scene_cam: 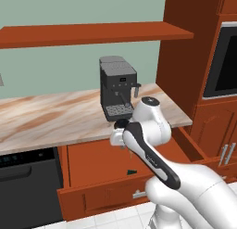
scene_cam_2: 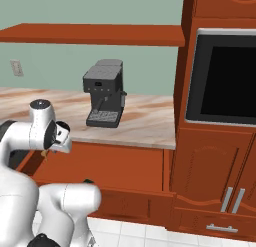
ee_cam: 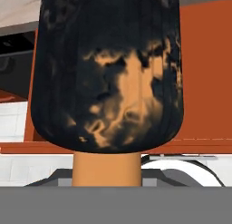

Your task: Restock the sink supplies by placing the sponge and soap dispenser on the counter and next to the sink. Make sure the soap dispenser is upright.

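Filling the hand view, the soap dispenser, black with tan blotches, hangs pump-end toward the camera, pinched in the gripper just below the counter's front edge. Under that edge an open drawer juts out; a small dark-green corner, perhaps the sponge, shows inside it. On the counter above stands a black coffee machine.

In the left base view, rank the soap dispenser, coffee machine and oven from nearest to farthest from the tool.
1. soap dispenser: gripped in the tool.
2. coffee machine: on the counter, just behind.
3. oven: built into the cabinets, far right.
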